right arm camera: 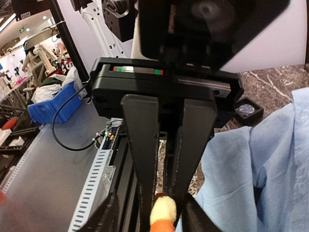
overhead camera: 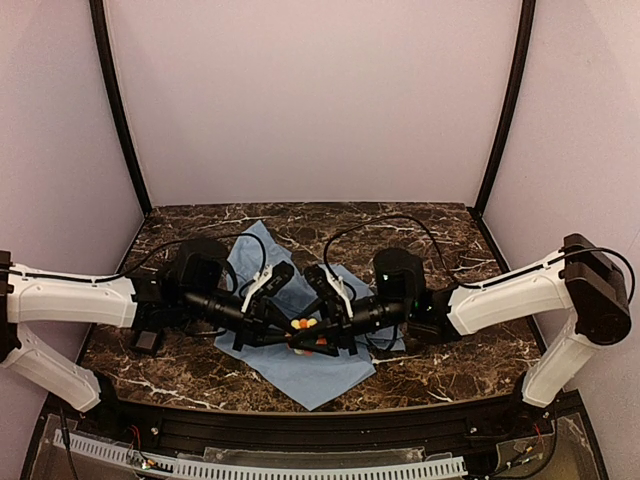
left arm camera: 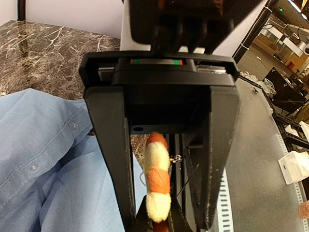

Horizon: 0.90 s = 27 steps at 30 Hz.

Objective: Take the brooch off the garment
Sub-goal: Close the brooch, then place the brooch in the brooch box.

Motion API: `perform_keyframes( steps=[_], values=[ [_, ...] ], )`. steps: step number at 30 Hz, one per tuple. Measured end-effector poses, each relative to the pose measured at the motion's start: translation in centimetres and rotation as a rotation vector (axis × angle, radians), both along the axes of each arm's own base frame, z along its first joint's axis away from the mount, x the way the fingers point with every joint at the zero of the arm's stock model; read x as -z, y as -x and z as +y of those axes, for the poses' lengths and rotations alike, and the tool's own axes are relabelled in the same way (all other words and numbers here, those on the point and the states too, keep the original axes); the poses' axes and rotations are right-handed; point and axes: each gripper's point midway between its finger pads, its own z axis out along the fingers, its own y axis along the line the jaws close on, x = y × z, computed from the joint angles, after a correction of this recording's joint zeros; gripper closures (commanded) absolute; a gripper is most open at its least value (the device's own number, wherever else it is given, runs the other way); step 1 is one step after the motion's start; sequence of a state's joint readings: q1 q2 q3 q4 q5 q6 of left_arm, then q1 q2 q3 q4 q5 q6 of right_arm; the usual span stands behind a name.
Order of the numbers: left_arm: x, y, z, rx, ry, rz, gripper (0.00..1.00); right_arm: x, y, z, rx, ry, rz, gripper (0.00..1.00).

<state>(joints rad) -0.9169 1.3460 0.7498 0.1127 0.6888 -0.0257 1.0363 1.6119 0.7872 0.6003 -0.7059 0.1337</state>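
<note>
A: Where's the brooch (overhead camera: pixel 305 323)?
B: Centre frame, over the garment (overhead camera: pixel 310 380). The right gripper (right arm camera: pixel 164 194) pinches it; the left gripper (left arm camera: pixel 169 212) has its jaws spread around it.
A: Handling?
B: Probably light and soft. Hold the petals' edge; the thin fabric may tug.

Left wrist view: brooch between spread jaws

You see the left gripper (left arm camera: pixel 166 220) with its jaws wide apart. The brooch (left arm camera: pixel 157 179), edge-on, sits between them and touches neither. The garment (left arm camera: pixel 48 159) lies to the left on the marble table (left arm camera: pixel 43 53).
</note>
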Motion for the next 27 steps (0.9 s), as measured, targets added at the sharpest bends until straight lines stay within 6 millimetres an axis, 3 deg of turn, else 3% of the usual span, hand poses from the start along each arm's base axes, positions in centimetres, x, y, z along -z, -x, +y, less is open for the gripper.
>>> perform_keyframes(
  steps=[4, 8, 21, 27],
  values=[
    [-0.5, -0.7, 0.3, -0.05, 0.002, -0.036, 0.99, -1.5, -0.2, -0.4, 0.025, -0.04, -0.034, 0.28],
    [-1.6, -1.9, 1.0, -0.137, 0.012, -0.095, 0.99, -2.5, -0.4, -1.5, 0.071, -0.068, -0.078, 0.19],
    [-3.1, -6.4, 4.6, -0.469, -0.007, -0.229, 0.99, -4.6, -3.3, -7.6, 0.36, -0.13, -0.158, 0.12],
    [-3.6, -8.9, 8.9, -0.731, -0.029, -0.243, 0.99, -4.4, -5.1, -10.1, 0.497, -0.146, -0.175, 0.1]
  ],
)
